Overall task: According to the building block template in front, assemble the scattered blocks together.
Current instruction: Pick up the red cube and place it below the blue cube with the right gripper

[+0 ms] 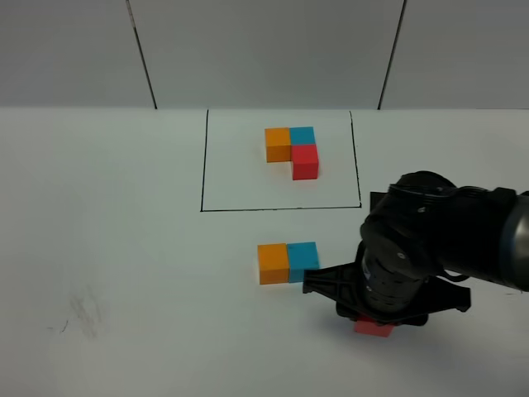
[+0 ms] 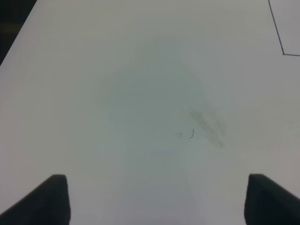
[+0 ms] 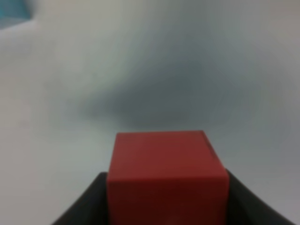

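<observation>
Right hand (image 3: 166, 206) grasping the red cube (image 1: 374, 327), front-right of the orange cube (image 1: 273, 263) and blue cube (image 1: 302, 260) touching side by side on the desk (image 1: 124, 248), template (image 1: 292, 149) farther back inside its black frame (image 1: 281, 209), left hand (image 2: 154, 201) released, fingers wide apart above the desk.

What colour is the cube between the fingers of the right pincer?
The cube is red; the right wrist view shows it best.
</observation>
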Controlling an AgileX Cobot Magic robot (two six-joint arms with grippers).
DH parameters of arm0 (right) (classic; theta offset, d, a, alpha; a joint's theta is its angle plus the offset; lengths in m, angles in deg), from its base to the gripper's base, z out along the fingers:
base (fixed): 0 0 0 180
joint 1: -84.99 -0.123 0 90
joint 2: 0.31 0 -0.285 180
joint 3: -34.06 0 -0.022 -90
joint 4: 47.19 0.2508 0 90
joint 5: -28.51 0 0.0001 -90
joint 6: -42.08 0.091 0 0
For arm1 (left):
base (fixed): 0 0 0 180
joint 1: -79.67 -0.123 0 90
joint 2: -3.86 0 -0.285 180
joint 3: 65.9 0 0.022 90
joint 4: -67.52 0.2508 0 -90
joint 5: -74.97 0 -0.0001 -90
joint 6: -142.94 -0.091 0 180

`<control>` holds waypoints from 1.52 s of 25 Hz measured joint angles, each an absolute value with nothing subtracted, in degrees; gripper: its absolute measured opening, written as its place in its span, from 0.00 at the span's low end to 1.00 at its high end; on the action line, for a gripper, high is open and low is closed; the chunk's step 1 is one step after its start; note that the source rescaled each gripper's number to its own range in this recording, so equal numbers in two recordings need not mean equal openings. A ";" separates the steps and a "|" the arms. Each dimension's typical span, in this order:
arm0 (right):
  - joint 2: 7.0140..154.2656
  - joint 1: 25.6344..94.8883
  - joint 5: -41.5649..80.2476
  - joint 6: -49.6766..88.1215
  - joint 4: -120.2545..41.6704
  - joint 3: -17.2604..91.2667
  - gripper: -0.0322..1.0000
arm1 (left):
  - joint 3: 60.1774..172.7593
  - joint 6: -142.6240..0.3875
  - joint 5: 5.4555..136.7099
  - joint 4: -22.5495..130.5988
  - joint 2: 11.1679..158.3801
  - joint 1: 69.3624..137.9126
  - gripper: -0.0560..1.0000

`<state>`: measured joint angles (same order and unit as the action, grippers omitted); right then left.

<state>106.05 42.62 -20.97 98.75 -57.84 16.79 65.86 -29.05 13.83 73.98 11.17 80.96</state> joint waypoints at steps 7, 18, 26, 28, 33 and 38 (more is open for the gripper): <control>112.74 40.17 -21.21 95.90 -54.82 22.56 0.24 | 65.86 -29.05 13.83 73.98 11.17 80.96 0.69; 121.75 39.54 -20.90 90.35 -51.95 30.15 0.24 | 65.86 -29.10 13.83 73.98 11.17 80.96 0.69; 123.98 39.54 -18.98 90.33 -52.83 31.08 0.24 | 65.86 -29.10 13.83 73.98 11.17 80.96 0.69; 124.47 39.54 -18.96 90.62 -53.11 31.14 0.24 | 65.86 -29.10 13.83 73.98 11.17 80.96 0.69; 126.30 39.54 -19.44 91.70 -55.31 33.09 0.24 | 65.86 -29.10 13.83 73.98 11.17 80.96 0.69; 127.22 39.54 -20.49 92.62 -56.51 35.03 0.24 | 65.86 -29.10 13.83 73.98 11.17 80.96 0.69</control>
<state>127.22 39.54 -20.49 92.62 -56.51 35.03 65.86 -29.10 13.83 73.98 11.17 80.96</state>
